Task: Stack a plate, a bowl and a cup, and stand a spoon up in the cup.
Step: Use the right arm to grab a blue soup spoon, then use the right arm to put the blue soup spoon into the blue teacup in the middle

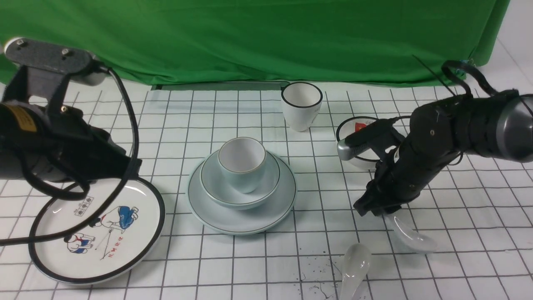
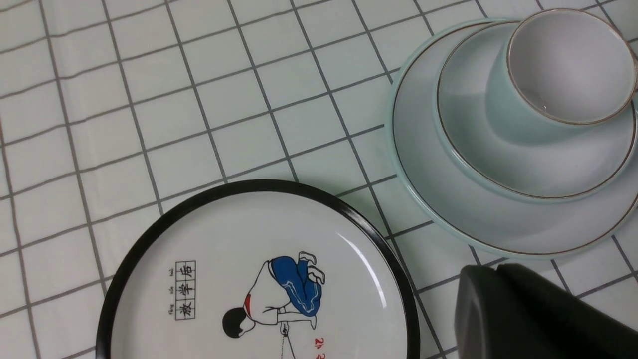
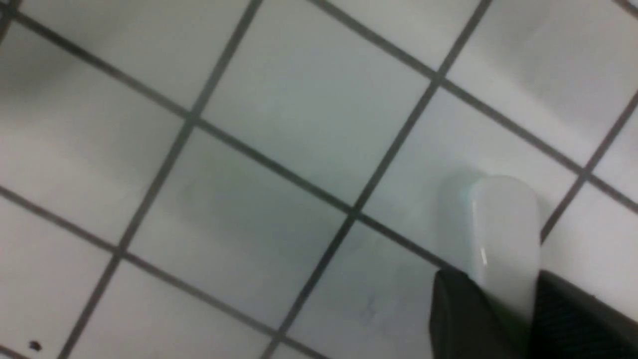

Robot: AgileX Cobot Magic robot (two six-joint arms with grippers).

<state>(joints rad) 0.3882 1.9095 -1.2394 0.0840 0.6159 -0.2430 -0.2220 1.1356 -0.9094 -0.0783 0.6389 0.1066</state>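
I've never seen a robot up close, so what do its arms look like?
Both are chunky black jointed tubes. The left arm carries a yellow label and looping black cables; the right arm has a silver-grey band. The left end effector is blunt and black.

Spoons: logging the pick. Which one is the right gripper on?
The right-hand spoon: its handle sits inside the right gripper; the other spoon lies free, nearer the camera.

A robotics test bench, set up as a recording stage: a green cloth backdrop is hung behind a table covered with a white gridded sheet. Two black, cabled robot arms, the left arm and the right arm, are seen reaching over it, with a cartoon-printed plate and other crockery laid out.
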